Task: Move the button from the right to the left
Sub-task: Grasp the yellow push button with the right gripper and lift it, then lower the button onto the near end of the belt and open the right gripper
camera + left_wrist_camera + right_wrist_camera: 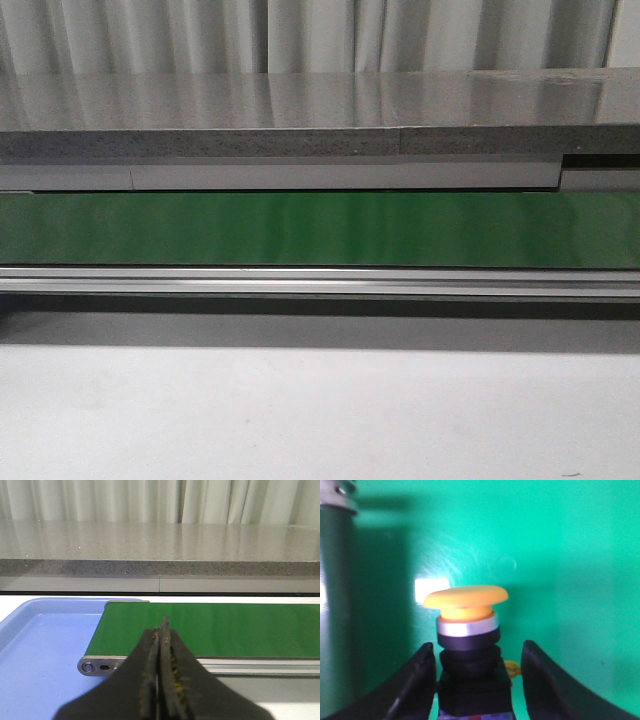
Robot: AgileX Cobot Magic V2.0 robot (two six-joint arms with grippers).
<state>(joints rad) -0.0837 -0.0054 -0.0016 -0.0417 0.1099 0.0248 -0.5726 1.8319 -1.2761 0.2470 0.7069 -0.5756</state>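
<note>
Yellow-capped button point(468, 645) lying on its side on the green belt point(560, 555); right gripper point(476, 672) open astride its black body

Left tool point(161, 680): fingers pressed together, no gap, nothing held. Right tool point(477, 670): fingers spread apart, one to each side of the button point(467, 630), left finger near its body, right finger clear.

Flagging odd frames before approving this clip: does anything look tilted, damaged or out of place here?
Nothing looks damaged. The button lies on its side on the green belt between the open fingers of the right end effector, its yellow cap intact. The left end effector is shut, near the blue tray.
</note>
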